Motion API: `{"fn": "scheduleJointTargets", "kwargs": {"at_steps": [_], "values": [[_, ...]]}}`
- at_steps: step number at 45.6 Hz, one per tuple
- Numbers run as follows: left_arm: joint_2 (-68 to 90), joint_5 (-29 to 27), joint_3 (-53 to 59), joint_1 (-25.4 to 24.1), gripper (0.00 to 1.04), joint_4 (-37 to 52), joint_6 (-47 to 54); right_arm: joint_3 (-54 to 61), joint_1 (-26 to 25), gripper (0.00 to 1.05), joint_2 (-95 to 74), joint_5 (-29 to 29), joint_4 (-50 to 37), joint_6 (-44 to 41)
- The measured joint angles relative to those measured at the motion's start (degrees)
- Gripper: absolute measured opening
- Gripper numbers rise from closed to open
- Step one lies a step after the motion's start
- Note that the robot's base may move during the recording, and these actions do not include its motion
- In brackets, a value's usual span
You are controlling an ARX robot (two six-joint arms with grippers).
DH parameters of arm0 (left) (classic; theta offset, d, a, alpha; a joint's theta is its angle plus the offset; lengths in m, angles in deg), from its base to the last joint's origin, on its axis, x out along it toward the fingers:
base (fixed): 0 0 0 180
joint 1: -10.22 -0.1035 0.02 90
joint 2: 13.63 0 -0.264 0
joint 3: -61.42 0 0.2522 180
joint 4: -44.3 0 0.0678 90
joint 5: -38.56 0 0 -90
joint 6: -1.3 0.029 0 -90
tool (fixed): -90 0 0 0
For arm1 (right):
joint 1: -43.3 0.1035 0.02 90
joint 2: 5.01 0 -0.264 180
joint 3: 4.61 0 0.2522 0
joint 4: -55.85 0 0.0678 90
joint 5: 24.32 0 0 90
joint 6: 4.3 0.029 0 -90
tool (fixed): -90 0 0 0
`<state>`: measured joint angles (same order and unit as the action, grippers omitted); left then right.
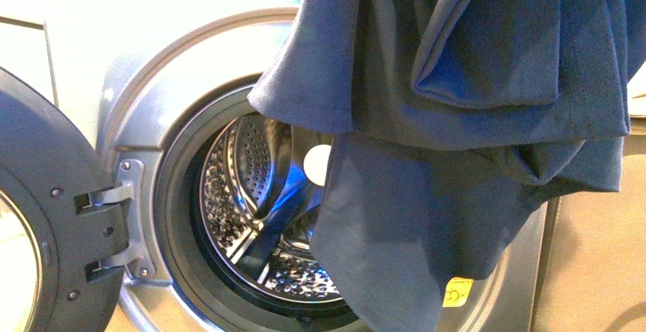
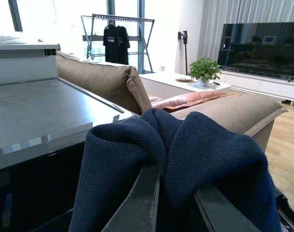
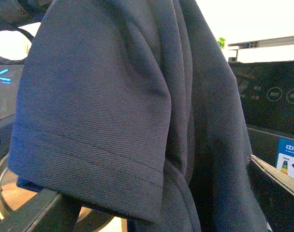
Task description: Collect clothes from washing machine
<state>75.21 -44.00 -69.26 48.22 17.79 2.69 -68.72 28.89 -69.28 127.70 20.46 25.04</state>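
the clothes (image 1: 472, 119), dark navy, hang outside the washer (image 1: 99, 58), down across its front. they cover the side of the opening away from the hinge, and one edge passes just beside the sticker (image 1: 457, 292) low on the washer.

the left gripper (image 2: 176, 181) is in front of the washer, beside the front edge of its grey top (image 2: 36, 116). its fingers (image 2: 142, 203) are drawn close on a bunch of the clothes, and the cloth falls over both sides of them. the right gripper (image 3: 152, 188) is spread wide and grips nothing. its fingers (image 3: 33, 210) are well apart and a sleeve hangs between them, in front of the washer's black panel (image 3: 272, 96) and label (image 3: 289, 162).

the door (image 1: 46, 195) stands open on its hinge, and the perforated drum (image 1: 251, 195) shows on that side.

past the washer's top is a beige sofa (image 2: 108, 82). beyond that are a plant (image 2: 205, 70) on a low white unit, a dark tv (image 2: 263, 48), a drying rack (image 2: 118, 38) by bright windows and a wood floor (image 2: 287, 145).

the top and bottom of the clothes are cut off in the front view. the far half of the drum is hidden behind them. the left fingertips are buried in folds. i cannot tell whether the sleeve rests on the right fingers. the windows are washed out white.
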Motion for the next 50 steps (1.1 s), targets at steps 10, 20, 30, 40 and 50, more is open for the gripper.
{"fn": "scheduleJointTargets", "kwargs": {"at_steps": [10, 20, 30, 40, 50], "values": [[0.0, 0.0, 0.0, 0.0, 0.09, 0.0, 0.0, -5.8, 1.8, 0.97, -9.3, 2.4, -0.5, 0.3], [0.0, 0.0, 0.0, 0.0, 0.09, 0.0, 0.0, -10.1, 6.3, 0.97, -14.1, 6.4, 3.2, -3.5], [0.0, -0.2, 0.0, 0.0, 0.09, 0.0, 0.0, -15.4, 9.1, 0.97, -19.2, 1.7, 12.4, -12.7], [0.0, -0.2, 0.0, 0.0, 0.09, 0.0, 0.0, -18.1, 6.4, 0.97, -22.6, 0.8, 12.4, -14.2], [0.0, -0.2, 0.0, 0.0, 0.09, 0.0, 0.0, -21.9, 6.4, 0.97, -26.0, 2.9, 10.4, -13.5]]}}
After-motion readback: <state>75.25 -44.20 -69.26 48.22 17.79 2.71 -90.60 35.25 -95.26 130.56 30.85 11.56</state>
